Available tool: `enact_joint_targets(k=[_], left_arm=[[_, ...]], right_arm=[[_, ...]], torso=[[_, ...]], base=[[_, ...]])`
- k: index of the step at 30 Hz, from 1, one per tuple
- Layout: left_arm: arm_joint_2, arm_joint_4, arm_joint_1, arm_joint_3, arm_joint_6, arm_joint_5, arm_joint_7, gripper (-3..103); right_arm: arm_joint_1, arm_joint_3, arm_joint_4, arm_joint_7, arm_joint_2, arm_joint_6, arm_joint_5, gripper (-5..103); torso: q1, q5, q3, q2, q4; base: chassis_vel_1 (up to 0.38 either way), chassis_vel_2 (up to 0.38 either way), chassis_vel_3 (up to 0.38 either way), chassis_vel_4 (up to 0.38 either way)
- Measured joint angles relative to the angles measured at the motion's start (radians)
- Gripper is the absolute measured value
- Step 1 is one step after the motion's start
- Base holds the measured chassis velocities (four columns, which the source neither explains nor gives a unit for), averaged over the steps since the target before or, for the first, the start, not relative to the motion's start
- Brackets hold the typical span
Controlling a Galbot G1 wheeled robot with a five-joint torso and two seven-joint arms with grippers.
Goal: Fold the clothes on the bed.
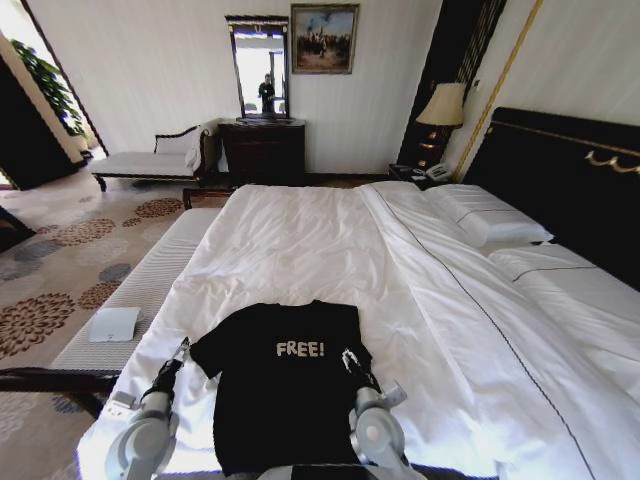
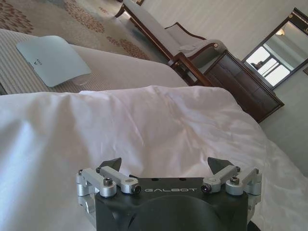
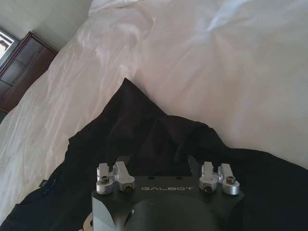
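The large double bed with its white duvet and dark wooden frame took up most of the room ahead, and one black short-sleeved T-shirt of soft fabric, pale "FREE!" on the chest, lay flat on the near edge of it, collar toward the far side and hem toward the robot, so its long axis ran straight away from the torso.

And there were the two arms, one on each flank of that shirt! The right claw sat over the shirt's right sleeve, fingers well parted, with black cloth directly beneath them in the right wrist view, though not visibly pinched. The left claw stood just beside the left sleeve over bare white duvet, fingers spread wide, the shirt lying inward from it. By my judgement the right claw was the nearer one; the left needed to shift inward to meet fabric.

The count: one bed, one shirt, two claws.
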Motion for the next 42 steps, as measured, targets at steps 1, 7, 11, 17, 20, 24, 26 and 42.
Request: enact_joint_targets(k=[1, 7, 11, 17, 20, 24, 26, 42], left_arm=[[0.001, 0.0, -0.009, -0.001, 0.003, -0.005, -0.004, 100], [-0.009, 0.013, -0.015, 0.002, 0.005, -0.006, -0.009, 100], [-0.014, 0.023, -0.015, 0.003, 0.004, -0.004, -0.007, 100], [-0.013, 0.026, -0.02, 0.002, 0.003, -0.001, -0.006, 100], [-0.015, 0.027, -0.02, 0.002, 0.002, 0.005, -0.006, 100], [-0.014, 0.034, -0.019, 0.008, -0.002, 0.025, -0.003, 100], [-0.014, 0.04, -0.019, 0.013, -0.006, 0.041, -0.001, 100], [-0.013, 0.046, -0.04, 0.025, 0.0, 0.066, -0.005, 100]], right_arm=[[0.003, -0.002, -0.007, 0.0, 0.001, 0.0, -0.004, 65], [0.001, -0.009, -0.017, -0.003, 0.005, 0.0, -0.018, 62], [0.0, -0.004, -0.021, -0.002, 0.006, 0.002, -0.021, 62], [-0.003, 0.008, -0.013, 0.01, 0.009, 0.006, -0.009, 73], [-0.009, 0.012, -0.007, 0.015, 0.017, 0.008, -0.002, 76], [-0.005, 0.016, -0.013, 0.02, 0.021, 0.015, 0.002, 78], [0.0, 0.017, -0.024, 0.02, 0.01, 0.017, 0.001, 73], [-0.004, 0.025, -0.04, 0.021, 0.001, 0.029, -0.001, 25]], torso=[[0.0, 0.0, 0.0, 0.0, -0.0002], [0.0, -0.0001, 0.0, 0.0, 0.0], [0.0, -0.0001, 0.0, 0.0, 0.0], [0.0, -0.0001, 0.0, 0.0, 0.0], [0.0, 0.0, 0.0, 0.0, 0.0], [0.0, -0.0001, 0.0, 0.0, 0.0], [0.0, -0.0001, 0.0, 0.0, 0.0001], [0.0, 0.0, 0.0, 0.0, -0.0001]], base=[[0.0, 0.0, 0.0, 0.0], [0.0, 0.0, 0.0, 0.0], [0.0, 0.0, 0.0, 0.0], [0.0, 0.0, 0.0, 0.0], [0.0, 0.0, 0.0, 0.0], [0.0, 0.0, 0.0, 0.0], [0.0, 0.0, 0.0, 0.0], [0.0, 0.0, 0.0, 0.0]])
